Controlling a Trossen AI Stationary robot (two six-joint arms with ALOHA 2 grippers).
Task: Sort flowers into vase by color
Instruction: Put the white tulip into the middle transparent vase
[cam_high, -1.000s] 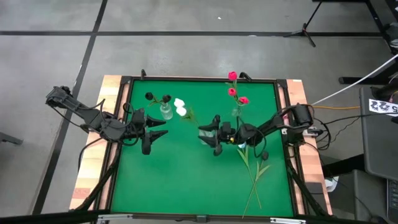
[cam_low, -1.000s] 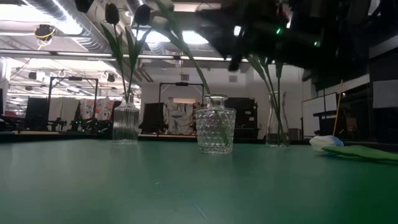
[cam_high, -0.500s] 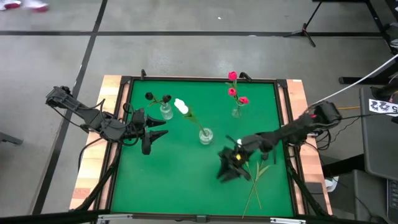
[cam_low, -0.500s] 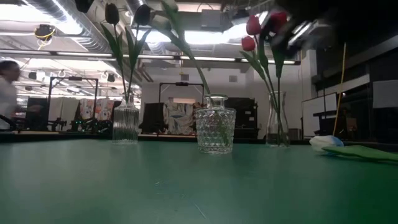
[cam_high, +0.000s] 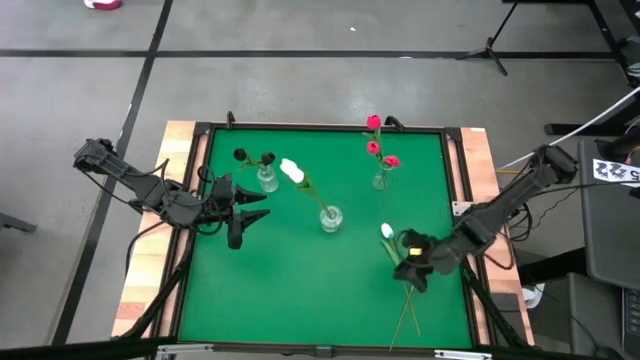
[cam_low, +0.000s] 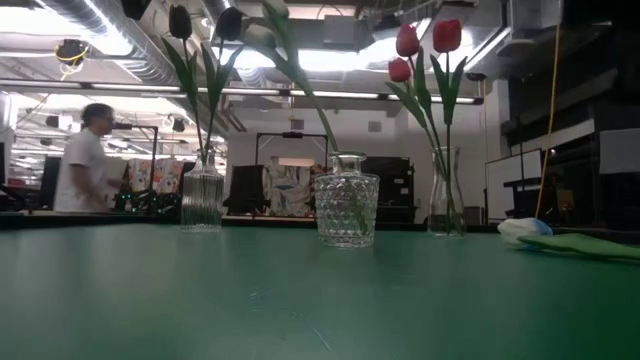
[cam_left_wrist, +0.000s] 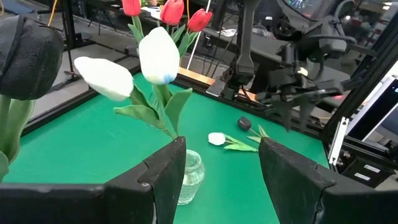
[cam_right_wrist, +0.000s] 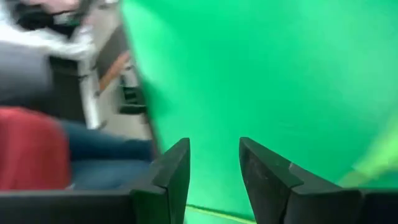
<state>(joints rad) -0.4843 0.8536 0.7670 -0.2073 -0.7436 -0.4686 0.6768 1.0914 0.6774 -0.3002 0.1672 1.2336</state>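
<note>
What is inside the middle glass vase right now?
The middle vase holds white tulips leaning toward the back left. The stem ends inside the patterned glass cannot be made out.

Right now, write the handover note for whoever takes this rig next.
Left pincer: open, empty, parked at the table's left beside the vase of dark tulips.
Right pincer: open, nothing between its fingers, hovering over the white tulip lying on the mat near the right edge.
Done: dark tulips in the left vase; white tulips in the middle vase; three red tulips in the right vase.
Left: pick up the loose white tulip and put it in the middle vase.
</note>
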